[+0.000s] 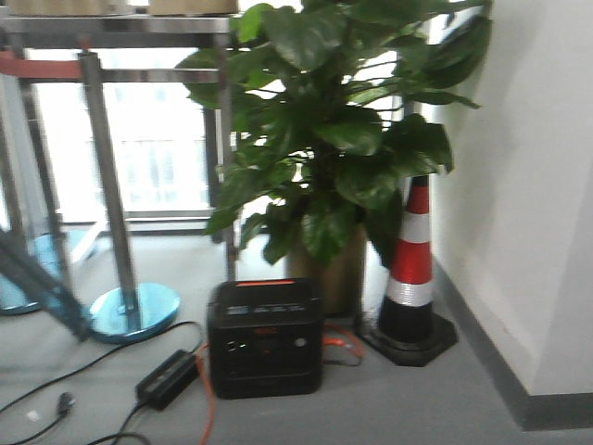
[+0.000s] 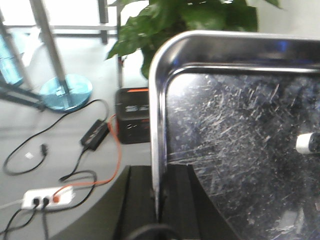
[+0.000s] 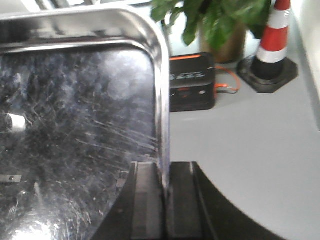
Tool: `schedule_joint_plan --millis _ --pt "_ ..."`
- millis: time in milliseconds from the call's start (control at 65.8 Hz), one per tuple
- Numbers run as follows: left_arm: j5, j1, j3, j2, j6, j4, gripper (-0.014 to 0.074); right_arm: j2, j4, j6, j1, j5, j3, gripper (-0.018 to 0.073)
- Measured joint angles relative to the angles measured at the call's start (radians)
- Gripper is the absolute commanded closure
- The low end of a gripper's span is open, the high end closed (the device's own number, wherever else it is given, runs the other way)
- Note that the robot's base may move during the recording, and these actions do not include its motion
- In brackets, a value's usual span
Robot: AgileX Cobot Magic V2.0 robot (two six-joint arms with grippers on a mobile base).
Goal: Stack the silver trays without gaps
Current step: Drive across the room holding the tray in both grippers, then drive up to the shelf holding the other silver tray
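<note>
One silver tray point(image 2: 235, 150) fills the right of the left wrist view, its scratched bottom facing me and its rounded corner at the top left. My left gripper point(image 2: 157, 192) is shut on the tray's left rim. The same silver tray point(image 3: 75, 130) fills the left of the right wrist view. My right gripper point(image 3: 164, 182) is shut on its right rim. The tray is held up above the floor between both grippers. Neither the tray nor the grippers show in the front view.
On the grey floor stand a black power station point(image 1: 266, 338), a potted plant point(image 1: 343, 139) and an orange-white traffic cone point(image 1: 412, 269) by the white wall. Metal stands with blue round bases point(image 1: 134, 311) are at left. Cables, a charger brick point(image 1: 167, 378) and a power strip point(image 2: 42, 198) lie on the floor.
</note>
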Motion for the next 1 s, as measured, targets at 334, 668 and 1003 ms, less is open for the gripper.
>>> schedule_joint_plan --millis 334,668,1003 --pt "0.001 0.0 0.0 0.0 0.0 0.0 0.0614 0.0 0.0 0.0 0.0 0.0 0.0 0.0636" --pt "-0.002 0.0 0.0 0.0 0.0 0.0 0.0614 0.0 0.0 0.0 0.0 0.0 0.0 0.0636" --pt "-0.002 0.0 0.0 0.0 0.0 0.0 0.0614 0.0 -0.002 0.0 0.0 0.0 0.0 0.0636"
